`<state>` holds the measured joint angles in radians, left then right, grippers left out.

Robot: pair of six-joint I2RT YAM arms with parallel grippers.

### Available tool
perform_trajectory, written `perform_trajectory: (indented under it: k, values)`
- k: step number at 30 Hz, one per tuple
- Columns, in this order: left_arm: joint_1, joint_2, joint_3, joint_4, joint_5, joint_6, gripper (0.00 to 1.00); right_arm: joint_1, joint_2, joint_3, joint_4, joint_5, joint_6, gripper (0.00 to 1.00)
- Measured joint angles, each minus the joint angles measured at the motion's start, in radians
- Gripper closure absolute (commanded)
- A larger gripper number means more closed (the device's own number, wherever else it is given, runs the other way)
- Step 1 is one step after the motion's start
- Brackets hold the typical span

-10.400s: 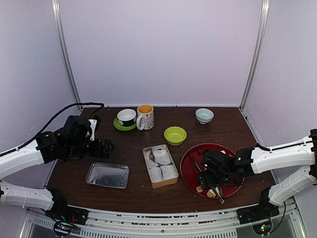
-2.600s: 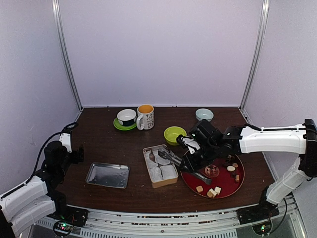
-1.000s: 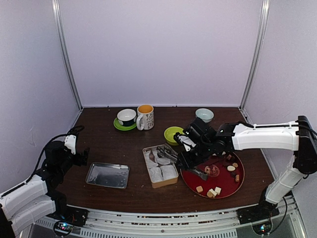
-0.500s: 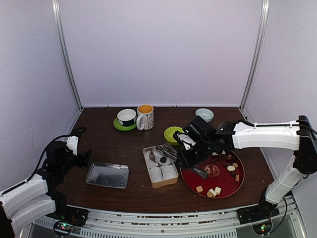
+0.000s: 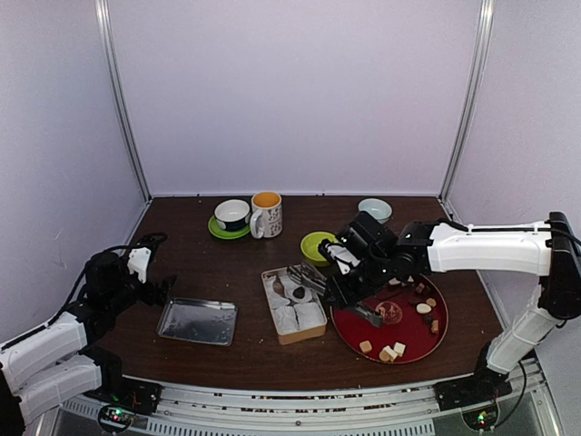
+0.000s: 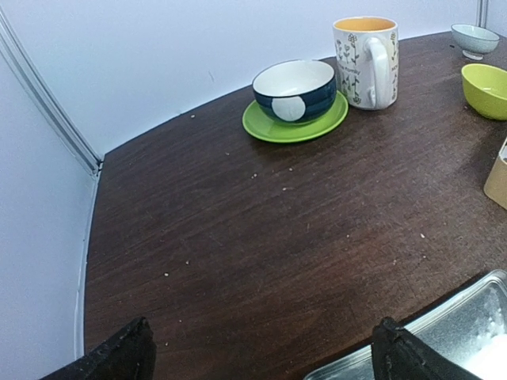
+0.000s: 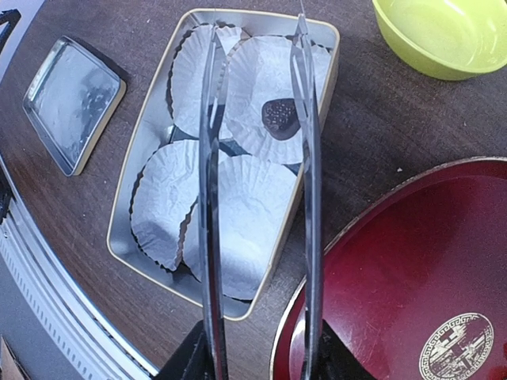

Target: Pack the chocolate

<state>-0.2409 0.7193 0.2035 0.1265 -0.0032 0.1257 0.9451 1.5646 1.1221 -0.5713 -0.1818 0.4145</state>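
One dark brown chocolate [image 7: 280, 116] lies in a white paper cup [image 7: 265, 83] inside the gold-rimmed tin [image 7: 150, 119]. My right gripper [image 7: 257, 360] is shut on the metal tongs [image 7: 207, 198]. The tong arms are spread above the tin, with the dark piece between them and not pinched. More chocolate, tan cubes [image 5: 392, 351] and a white round piece [image 5: 423, 308], sits on the red plate [image 5: 408, 334]. My left gripper [image 6: 265, 352] hangs open and empty over bare table at the far left.
A flat metal tray [image 5: 197, 321] lies beside my left gripper. Behind the tin are a green bowl [image 5: 320, 245], a flowered mug [image 5: 266, 213], a blue bowl on a green saucer [image 5: 232, 216] and a small pale bowl [image 5: 374, 210].
My left gripper has moved a little to the right, nearer the metal tray. The right arm and tongs have shifted only slightly above the tin.
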Motion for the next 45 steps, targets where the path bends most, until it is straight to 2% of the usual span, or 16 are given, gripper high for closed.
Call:
perform_trajectory:
  k: [9,17,29,38,45]
  values:
    - [0.000,0.039,0.034,-0.101,-0.050,-0.042,0.02,0.000,-0.062,-0.026,0.004,0.007,-0.001,0.62]
    - [0.000,-0.105,0.018,-0.154,-0.089,-0.069,0.02,0.000,-0.114,-0.091,0.005,0.019,-0.001,0.62]
    - [0.000,-0.097,0.017,-0.160,-0.017,-0.052,0.02,0.000,-0.242,-0.221,0.003,0.024,0.016,0.62]
    - [0.000,-0.096,0.017,-0.160,0.009,-0.044,0.02,-0.004,-0.391,-0.294,-0.087,0.071,0.050,0.62]
    - [0.000,-0.096,0.017,-0.161,0.026,-0.037,0.02,-0.092,-0.422,-0.352,-0.111,0.111,0.069,0.63]
